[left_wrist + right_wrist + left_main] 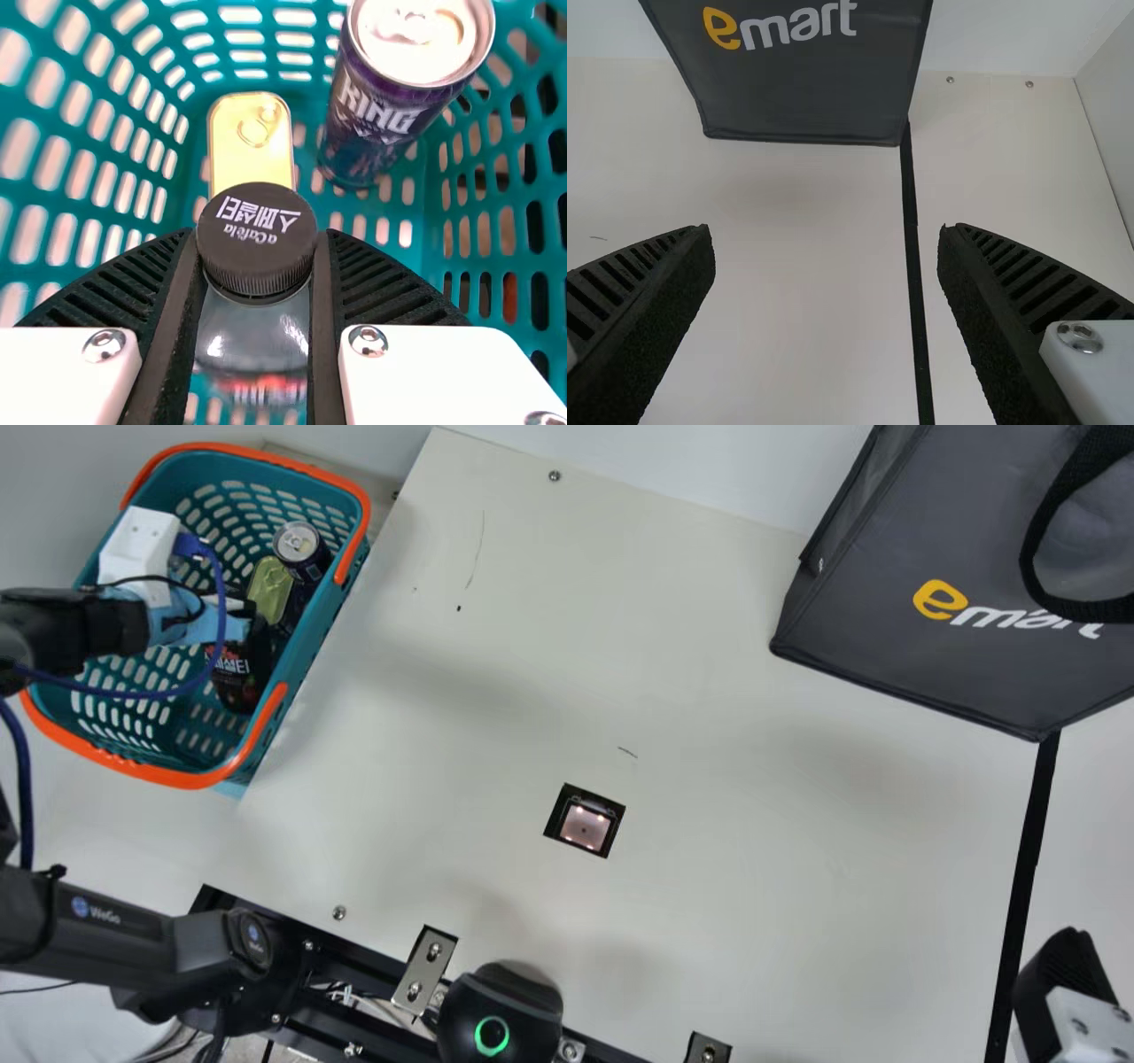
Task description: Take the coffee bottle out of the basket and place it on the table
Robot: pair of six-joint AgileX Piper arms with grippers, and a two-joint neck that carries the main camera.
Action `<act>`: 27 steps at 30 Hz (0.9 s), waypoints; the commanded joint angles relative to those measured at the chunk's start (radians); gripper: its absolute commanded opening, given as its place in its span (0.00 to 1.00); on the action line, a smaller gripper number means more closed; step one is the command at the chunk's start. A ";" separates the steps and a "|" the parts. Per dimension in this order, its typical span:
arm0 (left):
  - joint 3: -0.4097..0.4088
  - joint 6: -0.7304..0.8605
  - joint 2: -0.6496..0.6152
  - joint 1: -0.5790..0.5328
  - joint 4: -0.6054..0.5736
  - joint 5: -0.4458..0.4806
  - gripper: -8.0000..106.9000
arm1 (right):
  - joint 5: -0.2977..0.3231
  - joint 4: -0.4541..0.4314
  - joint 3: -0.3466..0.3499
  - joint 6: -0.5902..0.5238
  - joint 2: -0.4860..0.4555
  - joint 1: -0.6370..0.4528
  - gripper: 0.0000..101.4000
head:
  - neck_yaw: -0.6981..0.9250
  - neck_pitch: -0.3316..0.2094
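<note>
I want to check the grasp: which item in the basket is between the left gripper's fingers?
The coffee bottle, the black-capped one. The purple can and gold-lidded tin are both outside the left gripper.

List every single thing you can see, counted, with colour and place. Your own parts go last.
Table: one, cream, across the scene
Basket: one, teal with orange rim and handles, table's left edge
Coffee bottle: one, dark with black cap, in the basket
Drink can: one, purple with silver top, in the basket
Pull-tab tin: one, gold, in the basket beside the can
Bag: one, dark grey, far right
Lit square window: one, black-edged, mid-table
Strip: one, black, right side
Round device: one, black with green ring, near edge
Left gripper: one, black fingers, in the basket, closed on the bottle
Right gripper: one, black fingers, right side, open
</note>
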 commanded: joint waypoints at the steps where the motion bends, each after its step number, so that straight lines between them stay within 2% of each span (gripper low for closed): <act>1: -0.003 -0.019 -0.024 0.008 0.011 0.017 0.16 | 0.000 0.000 0.000 0.000 0.000 0.000 0.90 | 0.002 -0.026; 23: -0.085 -0.300 -0.216 0.071 0.223 0.202 0.16 | 0.000 0.000 0.000 0.000 0.000 0.000 0.90 | 0.002 -0.026; 27: -0.101 -0.359 -0.281 0.077 0.257 0.267 0.16 | 0.000 0.000 0.000 0.000 0.000 0.000 0.90 | 0.002 -0.026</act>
